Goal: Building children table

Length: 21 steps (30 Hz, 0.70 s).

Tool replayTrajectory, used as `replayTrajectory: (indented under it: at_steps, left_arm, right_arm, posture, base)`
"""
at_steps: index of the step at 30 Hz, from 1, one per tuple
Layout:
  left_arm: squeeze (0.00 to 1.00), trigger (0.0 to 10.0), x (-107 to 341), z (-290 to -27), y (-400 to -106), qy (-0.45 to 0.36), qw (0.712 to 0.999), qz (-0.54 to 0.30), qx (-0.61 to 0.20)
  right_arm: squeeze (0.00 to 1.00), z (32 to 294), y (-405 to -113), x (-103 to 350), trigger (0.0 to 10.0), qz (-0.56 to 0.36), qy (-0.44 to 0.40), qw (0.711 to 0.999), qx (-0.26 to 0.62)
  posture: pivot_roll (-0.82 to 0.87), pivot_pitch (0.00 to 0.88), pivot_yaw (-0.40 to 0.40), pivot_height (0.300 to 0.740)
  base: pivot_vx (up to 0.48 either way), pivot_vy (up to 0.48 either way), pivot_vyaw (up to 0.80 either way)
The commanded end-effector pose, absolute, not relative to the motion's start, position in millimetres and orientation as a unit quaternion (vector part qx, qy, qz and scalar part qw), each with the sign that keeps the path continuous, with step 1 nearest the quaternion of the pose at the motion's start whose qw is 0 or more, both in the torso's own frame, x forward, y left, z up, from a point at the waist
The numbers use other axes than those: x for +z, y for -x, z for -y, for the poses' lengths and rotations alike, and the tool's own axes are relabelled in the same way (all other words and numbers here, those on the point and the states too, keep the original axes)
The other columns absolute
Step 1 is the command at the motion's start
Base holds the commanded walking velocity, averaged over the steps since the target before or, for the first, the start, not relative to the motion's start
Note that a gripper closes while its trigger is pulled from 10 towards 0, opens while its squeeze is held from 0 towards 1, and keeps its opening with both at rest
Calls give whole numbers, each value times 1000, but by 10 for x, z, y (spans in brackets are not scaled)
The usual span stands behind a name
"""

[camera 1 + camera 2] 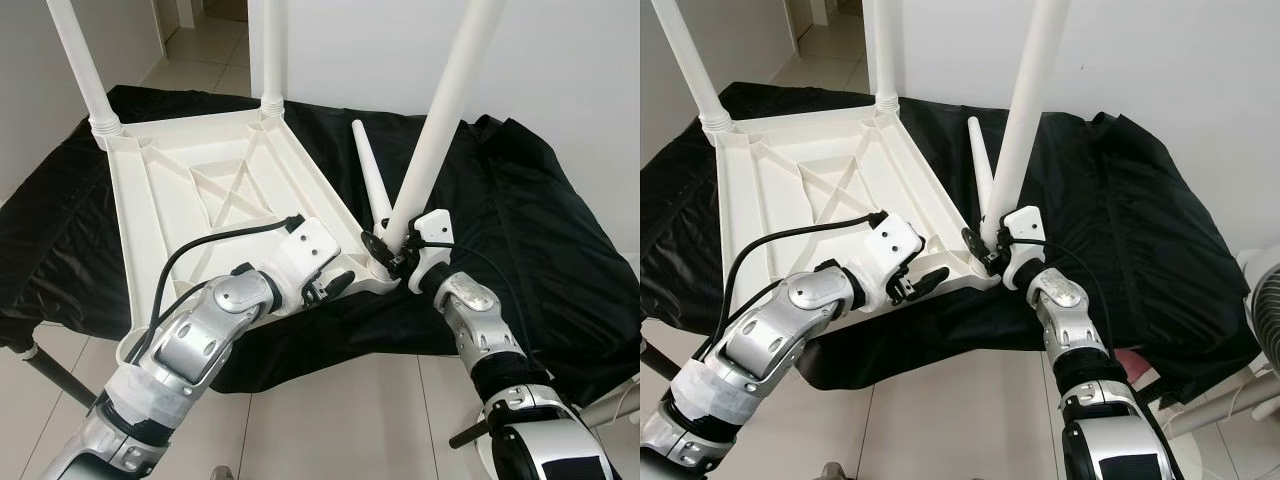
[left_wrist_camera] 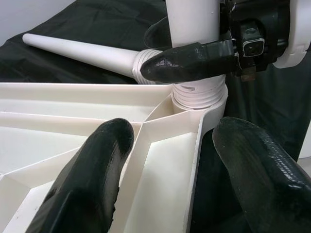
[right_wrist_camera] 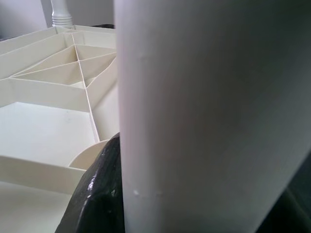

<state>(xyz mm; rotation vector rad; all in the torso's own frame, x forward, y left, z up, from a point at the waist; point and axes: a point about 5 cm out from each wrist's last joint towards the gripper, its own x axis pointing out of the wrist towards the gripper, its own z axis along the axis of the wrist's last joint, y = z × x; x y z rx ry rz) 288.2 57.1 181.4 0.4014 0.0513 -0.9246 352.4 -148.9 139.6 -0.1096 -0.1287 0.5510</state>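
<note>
Left arm: nearest the camera, the silver arm reaches forward from the lower left, a black cable looping over its wrist.
Left gripper (image 1: 335,285): at the near edge of the tabletop, close to the near right corner. Its two black fingers (image 2: 92,179) stand apart, one over the ribbed underside, the other outside the rim; whether they touch the plastic cannot be told.
Right gripper (image 1: 385,250): at the near right corner of the tabletop, its fingers clamped around the base of a leg, just above the threaded collar.
Held leg (image 1: 445,115): white, tapered, rising from the corner socket and leaning a little to the right; in the left wrist view its threaded end sits in the socket.
Tabletop (image 1: 200,190): white plastic, lying upside down on the black cloth, its ribs and diagonal braces facing up, turned at an angle to the robot.
Far legs: two more white legs stand upright in the far corners, one at far left (image 1: 85,70) and one at far right (image 1: 268,55).
Loose leg (image 1: 370,175): lying on the cloth just beside the tabletop's right edge, its threaded end toward the near corner, right behind the held leg.
Black cloth (image 1: 530,220): glossy and wrinkled, covering the low surface under everything.
Floor (image 1: 330,420): pale tiles in front of the surface.
</note>
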Motion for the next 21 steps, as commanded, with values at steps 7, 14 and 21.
replayTrajectory:
  at_steps: [7, 14, 21]
  left_arm:
    - [0, 10000, 1804, -551, -2847, -195, 860, -30, -471]
    - [0, 10000, 1800, -556, -2833, -194, 860, -31, -471]
    - [0, 10000, 1788, -552, -2821, -195, 857, -34, -475]
  right_arm:
    - [0, 1517, -3474, 1317, 10000, 54, 44, 965, 251]
    - [0, 1502, -3475, 1323, 10000, 49, 32, 980, 190]
    - [0, 1437, -3438, 1288, 10000, 40, -2, 995, 91]
  posture:
    - [32, 50, -57, 740]
    - [33, 59, -55, 740]
    - [27, 63, -45, 740]
  base:
    - [0, 0, 0]
    - [0, 0, 0]
    - [0, 0, 0]
